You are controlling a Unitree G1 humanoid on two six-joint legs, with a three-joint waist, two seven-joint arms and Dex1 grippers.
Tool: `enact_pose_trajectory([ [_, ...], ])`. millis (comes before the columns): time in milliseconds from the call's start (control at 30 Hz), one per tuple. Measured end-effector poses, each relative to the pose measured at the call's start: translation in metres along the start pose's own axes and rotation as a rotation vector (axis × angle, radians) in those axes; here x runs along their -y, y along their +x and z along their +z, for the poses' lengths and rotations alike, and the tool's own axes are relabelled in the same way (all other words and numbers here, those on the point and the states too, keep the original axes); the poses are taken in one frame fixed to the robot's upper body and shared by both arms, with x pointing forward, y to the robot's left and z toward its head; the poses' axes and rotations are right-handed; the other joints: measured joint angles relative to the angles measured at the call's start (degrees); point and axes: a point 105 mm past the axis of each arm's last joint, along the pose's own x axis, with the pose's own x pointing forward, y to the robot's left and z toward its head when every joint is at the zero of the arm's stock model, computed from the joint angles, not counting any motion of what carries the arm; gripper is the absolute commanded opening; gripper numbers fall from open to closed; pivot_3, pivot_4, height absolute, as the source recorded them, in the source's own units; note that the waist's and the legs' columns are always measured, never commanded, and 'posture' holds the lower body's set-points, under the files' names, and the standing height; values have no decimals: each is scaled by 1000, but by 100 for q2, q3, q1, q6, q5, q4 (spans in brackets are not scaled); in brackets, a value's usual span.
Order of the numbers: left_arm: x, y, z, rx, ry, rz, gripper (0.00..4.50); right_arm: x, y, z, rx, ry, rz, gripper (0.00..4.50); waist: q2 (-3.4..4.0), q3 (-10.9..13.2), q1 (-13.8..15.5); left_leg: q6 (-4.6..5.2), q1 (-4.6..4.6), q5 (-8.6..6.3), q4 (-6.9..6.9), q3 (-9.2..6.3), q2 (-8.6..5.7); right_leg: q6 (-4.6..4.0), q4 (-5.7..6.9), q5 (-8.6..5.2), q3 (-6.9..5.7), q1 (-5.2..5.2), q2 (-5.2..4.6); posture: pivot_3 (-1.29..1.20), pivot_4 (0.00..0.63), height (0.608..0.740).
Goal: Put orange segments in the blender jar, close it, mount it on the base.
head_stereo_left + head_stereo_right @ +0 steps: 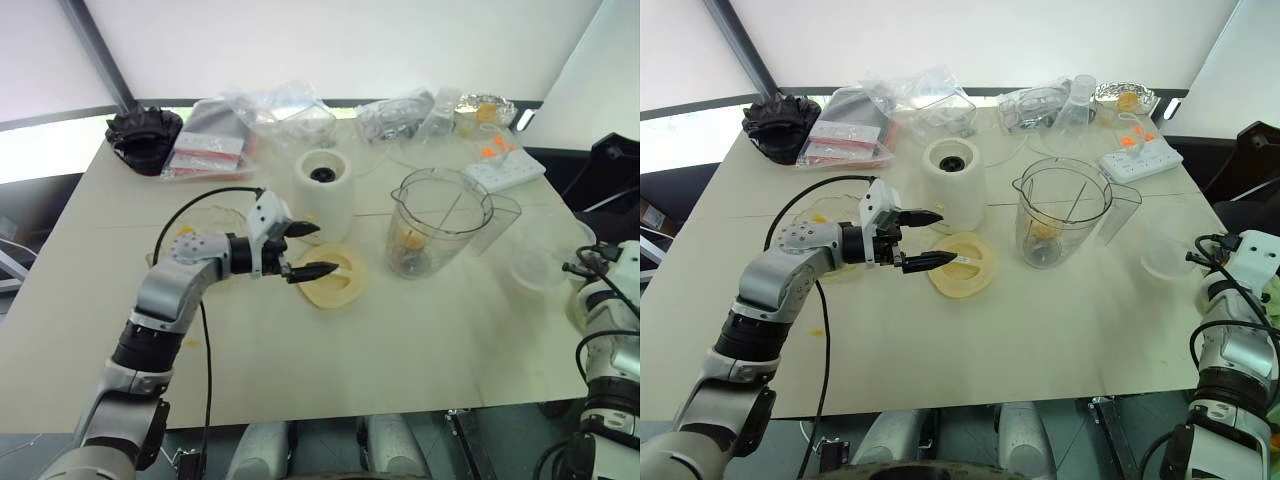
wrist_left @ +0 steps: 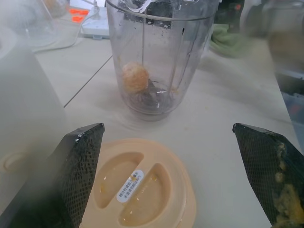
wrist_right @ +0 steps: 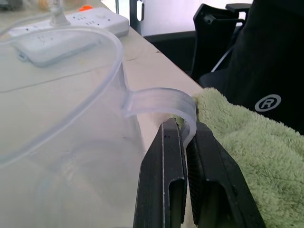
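The blender jar (image 1: 440,222) stands upright and uncovered at mid-table, with one of the orange segments (image 2: 135,77) lying on its dark blade. The white base (image 1: 322,185) stands to its left. My left gripper (image 1: 326,248) hovers open just over a cream round lid (image 1: 335,280) lying flat in front of the base; orange pulp sticks to one of its fingers (image 2: 285,199). More orange pieces lie in a shallow glass dish (image 1: 820,217) under my left forearm. My right gripper (image 3: 186,128) is shut on the handle of a frosted measuring jug (image 1: 540,268) at the table's right edge.
A white power strip (image 1: 505,168) lies behind the jar. Plastic bags (image 1: 260,120), a foil bowl (image 1: 487,108) and a black object (image 1: 143,138) line the back. A green towel (image 3: 247,142) lies beside the jug. A small orange bit (image 1: 816,331) sits near the front left.
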Motion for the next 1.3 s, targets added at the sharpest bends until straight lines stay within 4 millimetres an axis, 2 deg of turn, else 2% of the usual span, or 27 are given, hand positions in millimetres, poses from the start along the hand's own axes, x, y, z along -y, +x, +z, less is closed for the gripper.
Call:
enact_pose_trajectory([
  [300, -1, 4, 5, 50, -26, 19, 4500, -18, -8, 4, 49, 203, 25, 64, 11, 5, -17, 0, -1, 0, -5, 1, 2, 1, 2, 1, 6, -11, 0, 0, 150, 740],
  [667, 0, 4, 9, 77, -10, 15, 4500, -16, -13, 38, 147, 272, 25, 64, 14, 6, -9, 0, -2, 0, -5, 3, 2, 1, 2, 0, 7, -12, 0, 0, 150, 740],
  [1033, 1, 5, 14, 105, 17, 10, 4500, -10, -20, 106, 273, 190, 70, 64, 16, 7, 0, 1, -5, 0, -6, 4, 2, -7, 0, -4, 7, -14, -1, 0, 150, 740],
  [1300, 1, 8, 14, 121, 20, 8, 4500, -24, -29, 159, 355, 43, 181, 64, 18, 8, 0, 1, -6, -1, -6, 5, 3, -14, -2, -8, 7, -15, 0, 0, 150, 740],
])
